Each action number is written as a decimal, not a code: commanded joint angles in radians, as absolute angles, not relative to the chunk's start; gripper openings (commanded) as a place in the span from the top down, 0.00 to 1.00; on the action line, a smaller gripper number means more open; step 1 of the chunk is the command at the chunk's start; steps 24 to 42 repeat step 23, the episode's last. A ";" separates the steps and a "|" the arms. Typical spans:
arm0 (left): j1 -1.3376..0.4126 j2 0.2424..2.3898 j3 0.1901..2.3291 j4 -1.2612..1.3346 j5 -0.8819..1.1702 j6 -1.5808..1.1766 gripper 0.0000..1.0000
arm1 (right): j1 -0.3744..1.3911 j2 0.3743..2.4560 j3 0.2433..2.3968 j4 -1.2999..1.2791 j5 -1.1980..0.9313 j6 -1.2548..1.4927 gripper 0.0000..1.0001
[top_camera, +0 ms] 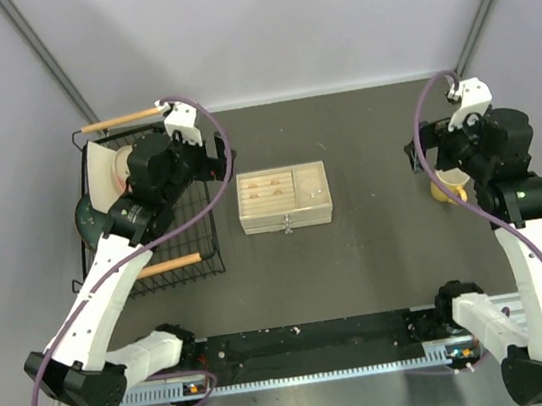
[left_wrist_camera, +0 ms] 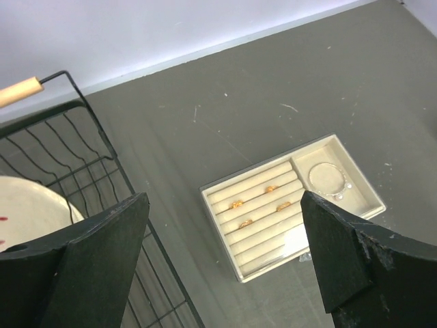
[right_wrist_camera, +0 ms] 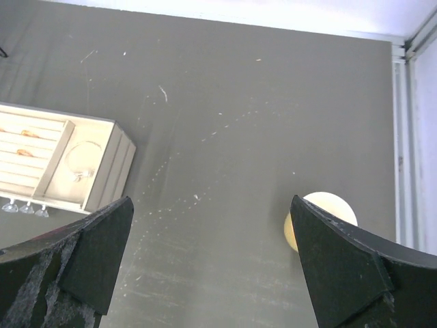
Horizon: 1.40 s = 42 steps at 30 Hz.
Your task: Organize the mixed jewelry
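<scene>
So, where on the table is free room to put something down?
Bare table lies between the beige jewelry tray and the yellow cup, and along the tray's near side. The left is crowded by the wire basket.

Bare worktop (top_camera: 378,248) lies on all 4 sides of the open-topped tray box (top_camera: 284,199). Wire basket (top_camera: 188,247) stands near its left, yellow cup (right_wrist_camera: 328,205) well apart at right. Inside, 4 rings (left_wrist_camera: 283,206) occupy slots; the bracelet (left_wrist_camera: 339,194) fills the square compartment.

Both arms bent, raised; left gripper (left_wrist_camera: 222,201), right gripper (right_wrist_camera: 210,203) gaping, apparently empty.
</scene>
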<state>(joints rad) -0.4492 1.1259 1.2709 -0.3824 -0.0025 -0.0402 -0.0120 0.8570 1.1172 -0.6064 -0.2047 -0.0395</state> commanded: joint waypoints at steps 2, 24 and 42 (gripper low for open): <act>-0.423 1.089 1.252 -0.347 -0.046 -0.072 0.01 | -0.023 0.802 1.190 -0.653 -0.143 -0.084 0.01; -0.397 1.008 1.198 -0.299 -0.089 -0.101 0.01 | -0.023 0.824 1.267 -0.632 -0.150 -0.055 0.01; -0.397 1.008 1.198 -0.299 -0.089 -0.101 0.01 | -0.023 0.824 1.267 -0.632 -0.150 -0.055 0.01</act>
